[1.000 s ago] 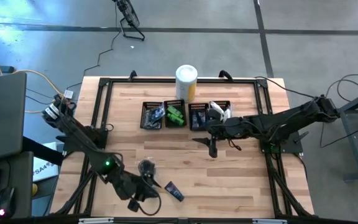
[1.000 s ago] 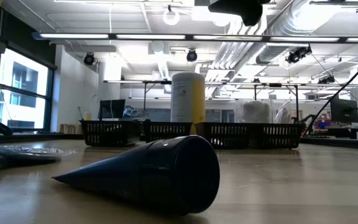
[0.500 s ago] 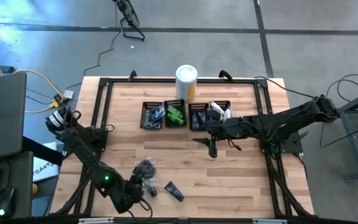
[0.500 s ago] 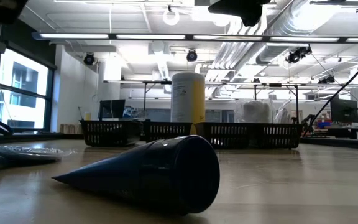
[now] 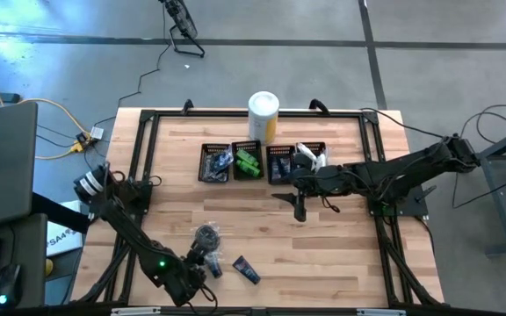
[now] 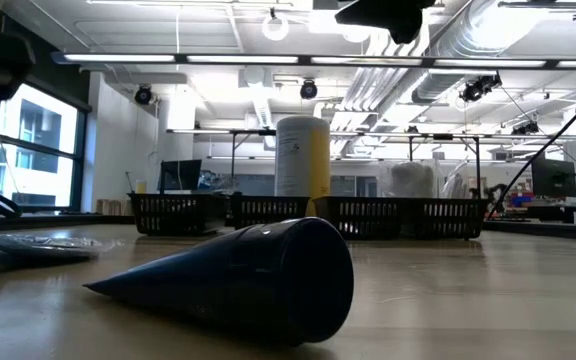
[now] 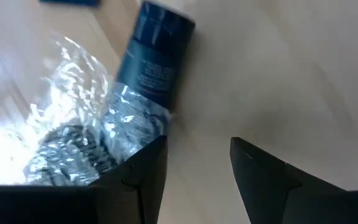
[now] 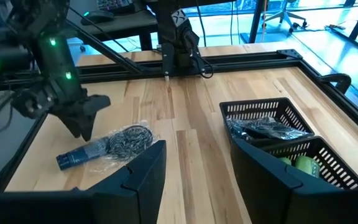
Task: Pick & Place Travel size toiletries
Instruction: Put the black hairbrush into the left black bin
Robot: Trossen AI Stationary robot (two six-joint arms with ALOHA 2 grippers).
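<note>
A black round bundle in a clear bag (image 5: 206,235) lies on the table near its near edge, and it also shows in the left wrist view (image 7: 73,140) and the right wrist view (image 8: 126,140). A dark blue tube (image 5: 246,269) (image 7: 157,59) (image 6: 238,275) lies beside it. My left gripper (image 5: 202,262) (image 7: 197,146) (image 8: 82,130) is open and sits low beside the two, one finger at the bag's crinkled edge. My right gripper (image 5: 301,209) (image 8: 197,174) is open and waits over mid-table, on the near side of the bins. My left gripper comes slanting down from the near-left side. One finger (image 7: 145,165) stands at the edge of the clear bag (image 7: 123,115), but I cannot tell whether it touches the plastic. Nothing sits between the fingers.
Four black mesh bins (image 5: 262,162) (image 8: 272,127) stand in a row toward the far edge, holding toiletries, some of them green packets (image 5: 249,163). A white-and-yellow canister (image 5: 263,114) (image 6: 303,165) stands behind them. A black frame (image 5: 143,175) runs along the table's edges. Bare wood (image 5: 323,254) lies to the right of the tube.
My left arm has changed its pose: its rear links have swung toward the table's near edge, while the gripper has come down low beside the bundle and tube. My right arm has kept still.
</note>
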